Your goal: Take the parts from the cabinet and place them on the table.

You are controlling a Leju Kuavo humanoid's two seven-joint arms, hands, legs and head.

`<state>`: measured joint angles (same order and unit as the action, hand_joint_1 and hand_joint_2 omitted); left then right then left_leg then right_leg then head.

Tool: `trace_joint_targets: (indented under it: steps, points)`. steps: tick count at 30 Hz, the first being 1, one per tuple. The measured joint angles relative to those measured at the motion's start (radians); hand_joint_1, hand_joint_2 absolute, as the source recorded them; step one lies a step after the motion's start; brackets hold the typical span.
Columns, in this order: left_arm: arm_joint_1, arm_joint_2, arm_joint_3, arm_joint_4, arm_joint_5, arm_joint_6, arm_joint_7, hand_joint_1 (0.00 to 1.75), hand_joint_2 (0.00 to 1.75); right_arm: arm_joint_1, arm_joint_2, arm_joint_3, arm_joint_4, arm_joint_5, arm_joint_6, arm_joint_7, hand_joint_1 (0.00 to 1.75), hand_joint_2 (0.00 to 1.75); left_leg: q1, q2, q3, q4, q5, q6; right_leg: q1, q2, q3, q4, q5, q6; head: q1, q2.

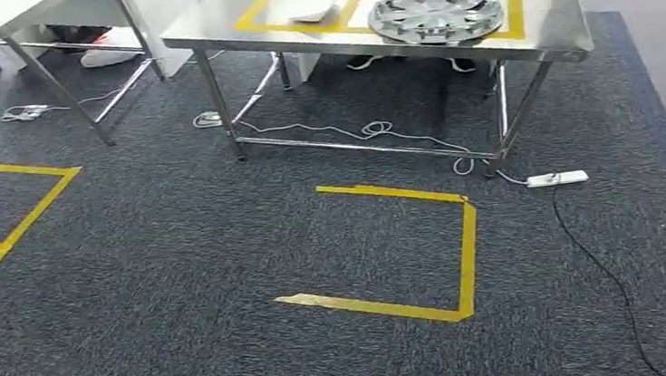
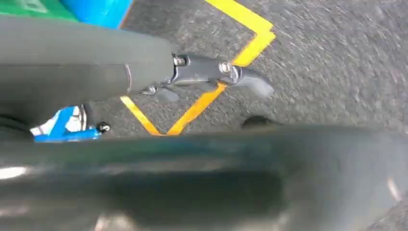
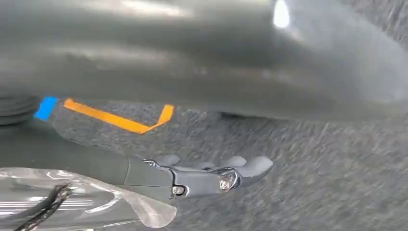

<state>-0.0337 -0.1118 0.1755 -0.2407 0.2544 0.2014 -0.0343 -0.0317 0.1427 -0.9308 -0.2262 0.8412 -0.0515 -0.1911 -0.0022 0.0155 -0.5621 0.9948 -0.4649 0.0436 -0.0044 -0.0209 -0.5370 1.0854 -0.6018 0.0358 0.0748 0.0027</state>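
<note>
Head view looked down across dark carpet (image 1: 183, 283) toward a steel surface (image 1: 560, 13) w/ yellow tape outlines; one part, a silver wheel-cover-like disc (image 1: 436, 12), lay on the surface inside the tape, near its right end. A flat pale item (image 1: 314, 11) sat just beside it to the left, too small to identify. No cabinet was in sight, so judged the robot was between trips, w/ one part apparently delivered: probably needs to turn and walk to the cabinet for another. Next move calls for locating the cabinet, then lining up w/ a floor square (image 1: 398, 250) before reaching. Both arms hung down over the floor. Left hand (image 2: 211, 77) showed fingers extended, nothing in them, apart. Right hand (image 3: 211, 175) likewise: fingers straight, loosely spread, holding nothing. A power strip (image 1: 558, 178) and cord (image 1: 605, 273) lay on the carpet by the table leg, a possible trip risk.
</note>
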Motion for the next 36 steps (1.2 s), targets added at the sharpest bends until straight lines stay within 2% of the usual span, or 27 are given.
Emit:
trace_joint_targets:
  steps: [2,3,4,6,7,8,9,12,13,14,15,16,17,18,19,20,22,23,24,28,29,30,31,33,34,35,36]
  points:
    - [-0.003,-0.002,0.001,0.000,0.000,-0.001,0.000,0.00,0.00,0.004,0.000,0.000,0.000,0.000,-0.006,0.000,0.00,0.00,-0.002,-0.025,-0.006,0.000,0.003,0.004,-0.001,0.019,-0.080,0.169,-0.076,0.004,-0.001,0.000]
    - [-0.002,-0.003,0.001,0.000,0.000,-0.001,0.000,0.00,0.00,0.006,0.000,0.000,0.000,0.000,-0.006,0.001,0.00,0.00,-0.002,-0.039,-0.008,0.000,0.004,0.005,-0.001,0.020,-0.110,0.225,-0.089,0.005,0.000,0.000]
    - [0.000,-0.003,0.002,0.001,0.000,0.000,0.000,0.00,0.00,0.008,0.000,0.000,0.001,0.000,-0.007,0.001,0.00,0.00,-0.002,-0.053,-0.007,0.001,0.005,0.003,-0.001,0.020,-0.114,0.226,-0.073,0.005,-0.002,0.000]
    - [0.001,-0.003,0.005,0.002,0.003,0.002,0.000,0.00,0.00,0.008,0.000,0.000,0.001,0.001,-0.011,0.000,0.00,0.00,-0.002,-0.082,-0.006,0.003,0.007,0.000,-0.002,0.025,-0.059,0.099,0.016,0.003,-0.001,0.000]
    - [-0.001,-0.003,0.005,0.002,0.003,0.002,0.000,0.00,0.00,0.007,0.000,0.000,0.001,0.003,-0.012,0.000,0.00,0.00,-0.001,-0.095,-0.006,0.005,0.008,-0.002,-0.005,0.047,-0.012,-0.002,0.066,0.001,0.000,0.000]
    - [-0.002,-0.004,0.005,0.002,0.005,0.002,0.000,0.00,0.00,0.007,0.000,0.000,0.001,0.005,-0.012,0.000,0.00,0.00,-0.001,-0.106,-0.008,0.007,0.008,-0.004,-0.010,0.098,0.017,-0.072,0.081,-0.002,0.000,0.000]
    - [-0.005,-0.004,0.005,0.002,0.006,0.002,0.000,0.00,0.00,0.008,0.000,0.000,0.001,0.007,-0.012,-0.001,0.00,0.00,-0.007,-0.116,-0.014,0.015,0.007,-0.012,-0.013,0.118,0.024,-0.094,0.070,-0.004,-0.003,0.000]
    - [-0.002,-0.004,0.005,0.003,0.006,0.002,0.000,0.00,0.00,0.007,-0.001,0.005,0.001,0.021,-0.018,-0.003,0.00,0.00,0.002,-0.149,-0.023,0.007,0.019,-0.032,-0.003,0.082,0.034,-0.089,0.075,-0.022,-0.001,0.000]
    - [-0.001,-0.002,0.005,0.004,0.006,0.002,0.000,0.00,0.00,0.007,0.000,0.010,0.001,0.029,-0.025,-0.003,0.00,0.00,0.001,-0.158,-0.027,0.011,0.020,-0.037,-0.011,0.068,0.037,-0.100,0.083,-0.031,-0.002,0.000]
    - [0.000,-0.003,0.005,0.005,0.006,0.002,0.000,0.00,0.00,0.007,-0.001,0.015,0.001,0.038,-0.027,-0.003,0.00,0.00,-0.002,-0.108,-0.034,0.029,0.003,-0.039,-0.011,0.053,0.040,-0.102,0.086,-0.035,-0.003,0.000]
    - [-0.002,-0.003,0.005,0.005,0.006,0.002,0.000,0.00,0.00,0.007,-0.001,0.020,0.001,0.040,-0.030,-0.005,0.00,0.00,-0.003,-0.061,-0.058,0.082,-0.035,-0.046,-0.011,0.040,0.040,-0.103,0.086,-0.040,-0.009,0.000]
    - [-0.005,-0.003,0.005,0.005,0.006,0.002,0.000,0.00,0.00,0.010,-0.001,0.024,0.001,0.044,-0.031,-0.005,0.00,0.00,0.000,-0.039,-0.095,0.163,-0.079,-0.052,-0.009,0.023,0.040,-0.103,0.084,-0.041,-0.011,0.000]
    - [-0.007,-0.003,0.005,0.005,0.006,0.002,0.000,0.00,0.00,0.013,-0.001,0.027,0.001,0.051,-0.032,-0.005,0.00,0.00,0.003,-0.029,-0.136,0.252,-0.117,-0.056,-0.008,0.003,0.040,-0.103,0.083,-0.042,-0.010,0.000]
    - [-0.007,-0.005,0.005,0.005,0.006,0.002,0.000,0.00,0.00,0.015,-0.001,0.031,0.001,0.056,-0.035,-0.005,0.00,0.00,0.007,-0.025,-0.167,0.319,-0.139,-0.060,-0.008,-0.015,0.039,-0.103,0.081,-0.042,-0.011,0.000]
    - [-0.006,-0.005,0.005,0.005,0.006,0.002,0.000,0.00,0.00,0.015,-0.001,0.034,0.001,0.061,-0.038,-0.004,0.00,0.00,0.010,-0.023,-0.173,0.334,-0.134,-0.062,-0.008,-0.029,0.039,-0.103,0.080,-0.042,-0.010,0.000]
    - [-0.004,-0.005,0.005,0.005,0.006,0.002,0.001,0.00,0.00,0.015,-0.001,0.039,0.001,0.066,-0.042,-0.003,0.00,0.00,0.013,-0.021,-0.156,0.307,-0.109,-0.064,-0.008,-0.042,0.039,-0.103,0.078,-0.041,-0.011,0.000]
    - [-0.003,-0.004,0.005,0.005,0.005,0.002,0.001,0.00,0.00,0.013,-0.001,0.050,0.001,0.076,-0.047,-0.002,0.00,0.00,0.015,0.002,-0.065,0.139,-0.025,-0.062,-0.009,-0.067,0.050,-0.103,0.072,-0.037,-0.010,0.000]
    - [-0.004,-0.004,0.005,0.005,0.005,0.002,0.001,0.00,0.00,0.013,-0.001,0.056,0.002,0.081,-0.047,-0.001,0.00,0.00,0.014,0.048,-0.016,0.051,0.005,-0.059,-0.008,-0.078,0.056,-0.103,0.069,-0.031,-0.011,0.000]
    - [-0.009,-0.005,0.005,0.005,0.004,0.002,0.001,0.00,0.00,0.015,-0.001,0.058,0.002,0.085,-0.047,0.000,0.00,0.00,0.000,0.082,-0.003,0.017,-0.013,-0.055,0.002,-0.088,0.045,-0.098,0.059,-0.022,-0.013,0.000]
    - [-0.005,-0.004,0.005,0.005,-0.001,0.002,0.002,0.00,0.00,0.005,-0.001,0.077,0.004,0.101,-0.055,0.002,0.00,0.00,0.001,0.028,-0.006,0.014,-0.012,-0.026,0.000,-0.129,0.076,-0.109,0.050,-0.001,-0.009,0.000]
    - [-0.004,-0.004,0.005,0.005,-0.003,0.001,0.005,0.00,0.00,0.005,-0.001,0.083,0.005,0.108,-0.059,0.004,0.00,0.00,0.006,0.018,-0.005,0.011,-0.008,-0.020,-0.004,-0.075,0.067,-0.091,0.034,0.008,-0.004,0.000]
    - [-0.007,-0.004,0.005,0.005,-0.008,0.002,0.010,0.00,0.00,0.007,-0.001,0.087,0.006,0.117,-0.064,0.006,0.00,0.00,0.007,0.009,-0.006,0.011,-0.006,-0.013,-0.007,-0.021,0.045,-0.045,0.003,0.008,0.002,0.000]
    - [-0.009,-0.004,0.005,0.005,-0.013,0.002,0.013,0.00,0.00,0.010,-0.001,0.094,0.007,0.127,-0.069,0.011,0.00,0.00,0.006,-0.004,-0.008,0.011,-0.005,-0.010,-0.006,0.004,0.007,0.034,-0.037,0.008,0.003,0.000]
    - [-0.014,-0.005,0.004,0.005,-0.023,0.005,0.018,0.00,0.00,0.015,-0.001,0.111,0.012,0.153,-0.075,0.023,0.00,0.00,0.002,-0.035,-0.010,0.012,-0.006,-0.006,-0.005,0.019,-0.083,0.203,-0.098,0.005,0.004,0.000]
    - [-0.014,-0.005,0.002,0.005,-0.029,0.006,0.023,0.00,0.00,0.019,-0.001,0.120,0.015,0.167,-0.079,0.029,0.00,0.00,-0.001,-0.052,-0.009,0.012,-0.006,-0.005,-0.005,0.020,-0.111,0.241,-0.095,0.002,0.003,0.000]
    - [-0.015,-0.005,0.000,0.005,-0.032,0.011,0.029,0.00,0.00,0.021,-0.001,0.130,0.016,0.177,-0.080,0.033,0.00,0.00,-0.003,-0.066,-0.007,0.012,-0.006,-0.005,-0.004,0.021,-0.112,0.223,-0.065,-0.003,0.003,0.000]
    - [-0.018,-0.005,-0.003,0.005,-0.034,0.016,0.038,0.00,0.00,0.020,-0.001,0.139,0.016,0.187,-0.083,0.037,0.00,0.00,-0.005,-0.082,-0.006,0.012,-0.006,-0.005,-0.004,0.025,-0.092,0.159,-0.016,-0.009,0.003,0.000]
